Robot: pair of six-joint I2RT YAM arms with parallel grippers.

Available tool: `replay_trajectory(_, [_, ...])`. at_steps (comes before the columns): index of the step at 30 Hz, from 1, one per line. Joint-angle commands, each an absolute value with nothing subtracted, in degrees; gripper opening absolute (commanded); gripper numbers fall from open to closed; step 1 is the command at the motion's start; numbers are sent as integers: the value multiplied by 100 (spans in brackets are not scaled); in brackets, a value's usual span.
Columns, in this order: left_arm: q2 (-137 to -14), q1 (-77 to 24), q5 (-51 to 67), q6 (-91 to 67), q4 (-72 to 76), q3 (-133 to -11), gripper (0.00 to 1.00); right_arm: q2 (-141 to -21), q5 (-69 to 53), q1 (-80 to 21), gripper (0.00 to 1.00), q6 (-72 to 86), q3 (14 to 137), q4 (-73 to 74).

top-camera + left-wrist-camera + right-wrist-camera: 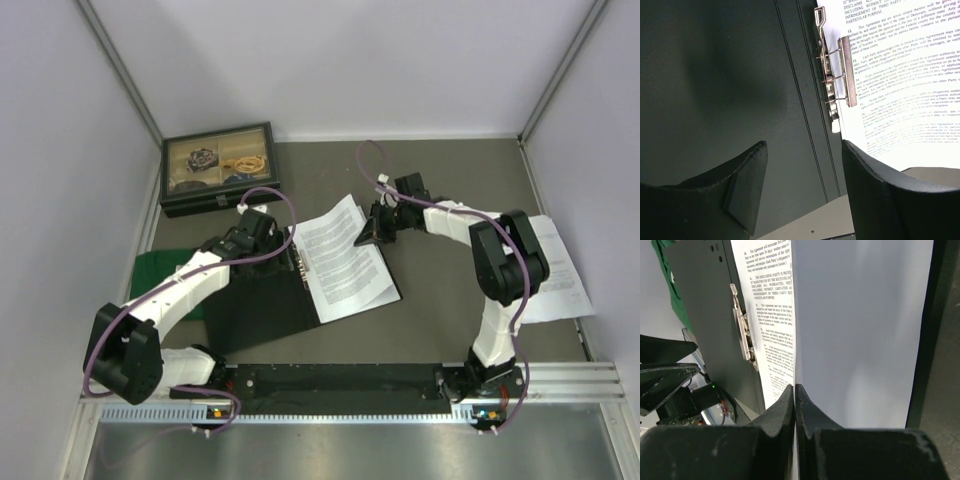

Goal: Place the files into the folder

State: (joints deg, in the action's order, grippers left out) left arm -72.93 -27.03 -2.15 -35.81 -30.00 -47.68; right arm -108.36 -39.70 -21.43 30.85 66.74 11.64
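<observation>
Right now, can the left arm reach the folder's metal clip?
Probably yes: the left end effector hangs open just short of the metal clip, over bare black folder, with nothing between them.

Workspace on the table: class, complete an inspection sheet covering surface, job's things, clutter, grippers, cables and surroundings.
Surface: grey-brown table top, flat and matte.
Job's things: open black-lined folder with metal clip; printed white paper sheet on its right half; more loose white sheets at the right edge.
Clutter: green cloth on the left; black glass-lidded box at the far left.
Grippers: left gripper open over the folder near the clip; right gripper shut on the printed sheet's edge.
Cables: purple cables looped along both arms.
Surroundings: white walls, metal frame.
</observation>
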Motion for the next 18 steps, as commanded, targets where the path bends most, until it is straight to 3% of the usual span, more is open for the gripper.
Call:
replay_trajectory(1, [-7295, -2672, -141, -3507, -2821, -4939, 66, -10529, -3788, -2338, 0, 3278, 6645, 923])
replay_trajectory(10, [-7260, -2654, -88, -3472, -2812, -4904, 66, -10459, -3367, -2461, 0, 3437, 6592, 993])
replay_trajectory(13, [-7268, -2654, -27, -3445, -2795, -4930, 67, -10345, -3139, -2461, 27, 3358, 6618, 1212])
replay_trajectory(14, [-7295, -2654, 235, -3428, -2795, -5009, 67, -10293, -3025, -2461, 44, 3323, 6644, 1500])
replay_trajectory(18, [-7418, -2742, 878, -3472, -2568, -5203, 70, -9749, -1971, -2111, 78, 2797, 6847, 2591])
